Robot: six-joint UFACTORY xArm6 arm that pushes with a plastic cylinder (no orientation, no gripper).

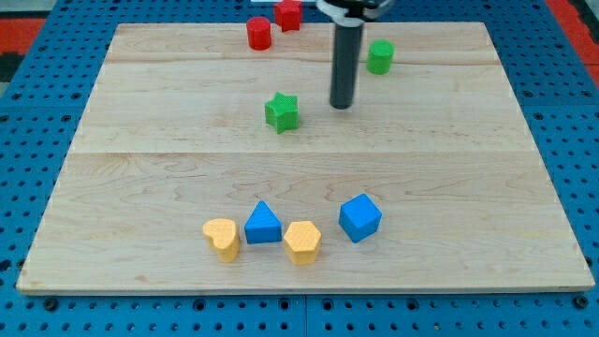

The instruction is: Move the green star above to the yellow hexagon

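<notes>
- The arm itself is cut off by the view's top edge; only a whitish-grey collar and the straight dark rod show, so its upper part cannot be made out.
- The tool is a plain rod, holding nothing. My tip [342, 105] rests on the pale wooden board [140, 187], just to the view's right of the green star-shaped block [282, 111] and a little higher in the view, with a clear gap between them.
- The green star-shaped block lies on the board's upper middle, untouched by the tip.
- The green cylinder block [380, 56] stands to the view's upper right of the green star, beyond the rod.
- The red cylinder block [259, 34] stands near the board's top edge, above the green star and slightly to its left.
- The red block [288, 14] beside it sits at the very top edge of the board; its shape is hard to tell.
- Well below the green star, a row lies near the board's bottom edge: the yellow heart-like block [223, 238], the blue triangular block [263, 225], the yellow hexagon block [302, 241] and the blue cube block [360, 217].
- The blue triangular block sits between the two yellow ones; whether they touch cannot be told.
- The board lies on a blue perforated surface [37, 112].
</notes>
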